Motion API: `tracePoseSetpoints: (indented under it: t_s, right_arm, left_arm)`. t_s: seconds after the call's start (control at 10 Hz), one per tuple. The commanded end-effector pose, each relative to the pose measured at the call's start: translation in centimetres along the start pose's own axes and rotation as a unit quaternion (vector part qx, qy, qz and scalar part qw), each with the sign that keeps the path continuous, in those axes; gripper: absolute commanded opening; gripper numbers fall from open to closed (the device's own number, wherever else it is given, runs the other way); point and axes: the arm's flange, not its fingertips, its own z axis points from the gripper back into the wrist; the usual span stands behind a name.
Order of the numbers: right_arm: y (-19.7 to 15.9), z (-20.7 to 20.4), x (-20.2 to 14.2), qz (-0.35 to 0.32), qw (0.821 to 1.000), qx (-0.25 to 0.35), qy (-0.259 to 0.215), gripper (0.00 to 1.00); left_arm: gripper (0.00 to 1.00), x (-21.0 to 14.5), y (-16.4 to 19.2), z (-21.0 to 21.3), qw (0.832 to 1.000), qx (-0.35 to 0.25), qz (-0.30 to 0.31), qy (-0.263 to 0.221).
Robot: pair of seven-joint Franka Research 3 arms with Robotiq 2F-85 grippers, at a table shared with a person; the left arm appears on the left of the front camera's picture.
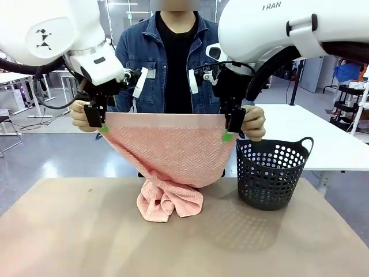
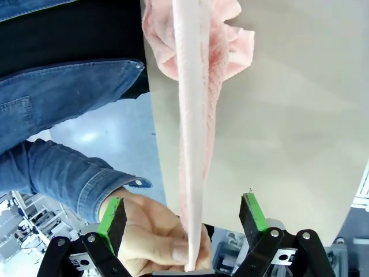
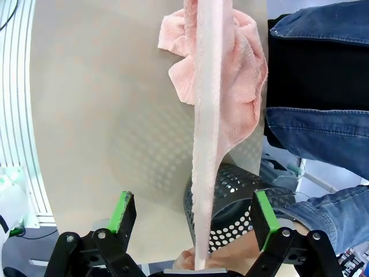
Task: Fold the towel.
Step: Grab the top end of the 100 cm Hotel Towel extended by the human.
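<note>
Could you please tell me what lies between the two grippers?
Front view: the towel's top edge stretches taut from left gripper to right gripper.

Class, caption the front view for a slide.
Person holds towel stretched between open left gripper and right gripper, basket nearby.

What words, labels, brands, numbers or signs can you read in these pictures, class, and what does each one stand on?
"RAN": dark letters on the white shell of the right arm, part of a longer word.
Black emblem without letters: on the left arm.
White tags hanging at the arms' wrists: too small to read.
The towel and the basket: no print to be seen.
</note>
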Motion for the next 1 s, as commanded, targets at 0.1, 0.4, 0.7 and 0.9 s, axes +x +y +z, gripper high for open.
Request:
tracePoseSetpoints:
  t_s: [0.1,0.4,0.7,0.9]
  right_arm:
    - [-0.43,-0.76,0.80,-0.011,1.000,-0.014,0.015,1.00]
    - [-0.40,-0.69,0.66,-0.009,1.000,-0.016,0.016,0.41]
    - [-0.45,-0.75,0.75,-0.010,1.000,-0.016,0.018,0.00]
    - [-0.52,-0.73,0.70,-0.014,1.000,-0.013,0.017,0.03]
  left_arm:
    - [1.00,-0.11,0.50,-0.62,0.999,-0.018,0.033,-0.020]
    - [0.15,-0.73,0.47,-1.13,0.998,-0.024,0.052,-0.037]
    - [0.00,-0.63,0.46,-1.12,0.998,-0.027,0.052,-0.037]
    - [0.00,-0.67,0.53,-0.78,0.998,-0.026,0.052,-0.031]
